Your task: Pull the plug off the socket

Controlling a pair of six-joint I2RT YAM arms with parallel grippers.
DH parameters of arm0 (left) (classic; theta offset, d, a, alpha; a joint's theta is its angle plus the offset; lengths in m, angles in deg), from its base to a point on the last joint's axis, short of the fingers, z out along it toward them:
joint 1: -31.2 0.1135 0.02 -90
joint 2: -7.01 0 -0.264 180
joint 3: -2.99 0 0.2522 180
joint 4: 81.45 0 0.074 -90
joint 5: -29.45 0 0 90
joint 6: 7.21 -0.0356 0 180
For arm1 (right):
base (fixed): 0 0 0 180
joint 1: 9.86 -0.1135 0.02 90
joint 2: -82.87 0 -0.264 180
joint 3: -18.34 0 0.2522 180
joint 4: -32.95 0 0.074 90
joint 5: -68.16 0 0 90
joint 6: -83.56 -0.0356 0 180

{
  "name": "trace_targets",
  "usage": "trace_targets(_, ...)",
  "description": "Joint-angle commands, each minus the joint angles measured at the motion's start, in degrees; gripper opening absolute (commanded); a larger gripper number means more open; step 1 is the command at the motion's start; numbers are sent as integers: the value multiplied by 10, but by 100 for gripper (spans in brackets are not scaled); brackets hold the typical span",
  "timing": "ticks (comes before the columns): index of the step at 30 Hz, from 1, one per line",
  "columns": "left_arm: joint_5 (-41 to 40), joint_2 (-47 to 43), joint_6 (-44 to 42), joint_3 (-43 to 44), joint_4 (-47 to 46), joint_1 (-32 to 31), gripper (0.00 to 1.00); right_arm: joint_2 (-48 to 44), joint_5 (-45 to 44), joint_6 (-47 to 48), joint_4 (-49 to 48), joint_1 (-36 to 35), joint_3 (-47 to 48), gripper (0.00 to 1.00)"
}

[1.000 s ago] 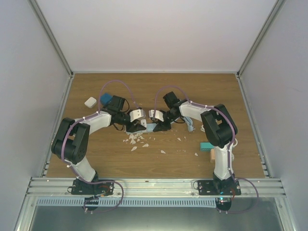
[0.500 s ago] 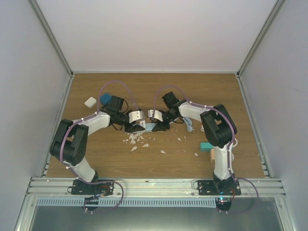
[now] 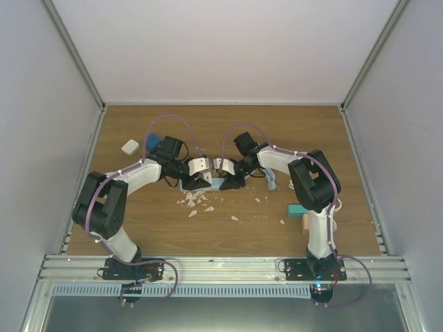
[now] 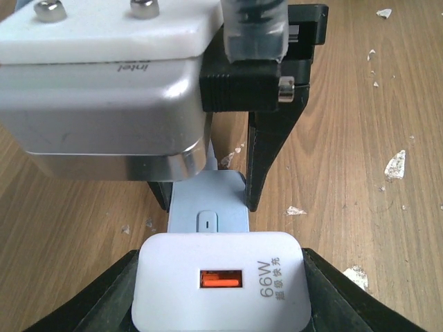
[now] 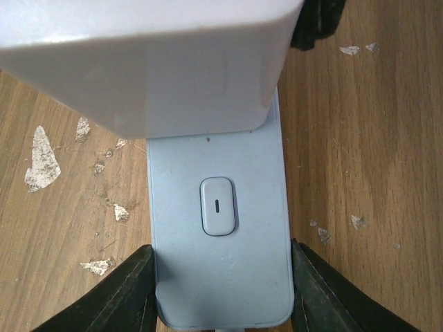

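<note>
Both arms meet mid-table (image 3: 311,131), well apart from every wall, with a few things close by. The left gripper (image 4: 220,259) stands part-open, clamped on the white plug (image 4: 220,283) over the blue socket (image 5: 249,166). The right gripper (image 5: 221,249) pinches the socket's right end. White chips (image 3: 197,200) lie just near of them.

Two arms: left arm (image 3: 135,176), right arm (image 3: 308,181); two grippers: left gripper (image 4: 221,315), right gripper (image 5: 220,304); one white plug (image 4: 220,266); one pale blue socket strip (image 5: 218,235); one small white block (image 3: 129,146); one teal block (image 3: 296,209); one wooden block (image 3: 305,222); scattered white flakes (image 3: 197,200), too many to count
</note>
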Motion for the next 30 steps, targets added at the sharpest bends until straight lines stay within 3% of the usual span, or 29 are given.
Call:
trace_targets(1, 59, -26, -20, 31, -8, -21, 29, 38, -100, -9, 15, 10, -11, 14)
trace_targets(11, 138, -64, -26, 8, -11, 60, 29, 39, -104, -7, 15, 11, -13, 14)
trace_targets(14, 139, -52, -24, 14, -11, 50, 29, 40, -104, -7, 13, 11, -13, 14)
trace_targets(22, 34, -21, -28, 35, -19, -27, 31, 43, -103, -8, 12, 11, -10, 13)
trace_targets(25, 21, -16, -26, 34, -14, -23, 36, 43, -101, -10, 13, 11, -10, 13)
trace_targets(30, 66, -23, -29, 12, -14, 23, 58, 44, -103, -8, 14, 11, -9, 13)
